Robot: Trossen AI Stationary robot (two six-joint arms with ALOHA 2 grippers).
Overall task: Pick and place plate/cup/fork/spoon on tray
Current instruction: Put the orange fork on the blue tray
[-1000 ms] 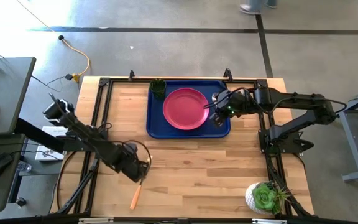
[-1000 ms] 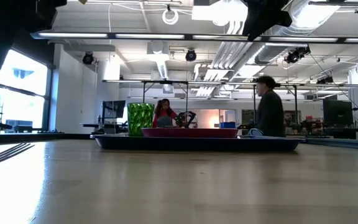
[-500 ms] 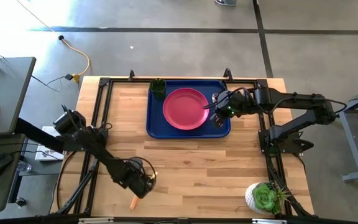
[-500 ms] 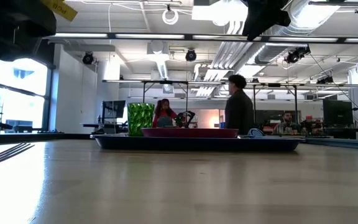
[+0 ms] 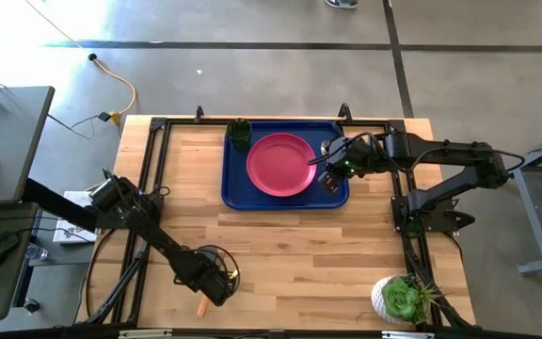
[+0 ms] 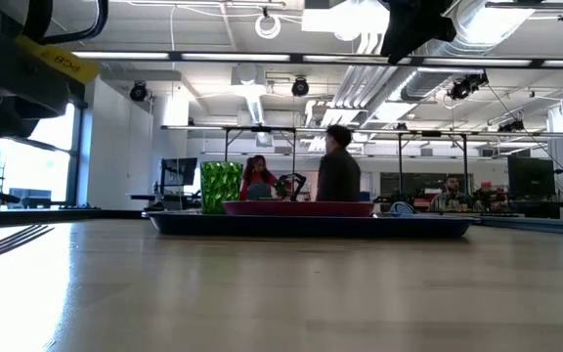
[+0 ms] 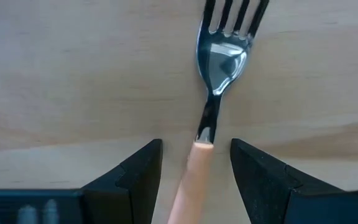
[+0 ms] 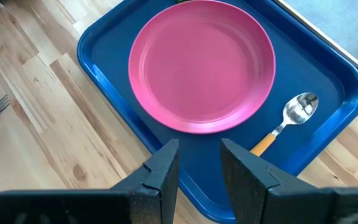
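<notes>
1. Daylight floods the high view from its upper left, washing the floor to near white; the rest is evenly lit.
2. The counter shows only soft, short shadows beneath the arms.
3. In the low view, ceiling strip lights glare and a window at left blows out; the near counter surface is blurred, with a pale sheen.
4. Dark shapes at that view's top left corner and top edge right of centre are silhouetted and out of focus.
5. The left wrist view is soft: the fork carries a bright reflection on its metal, and the fingers blur.
6. The right wrist view is bright and sharp; the plate shows little glare, and the tray rim bends slightly toward the edges.
</notes>
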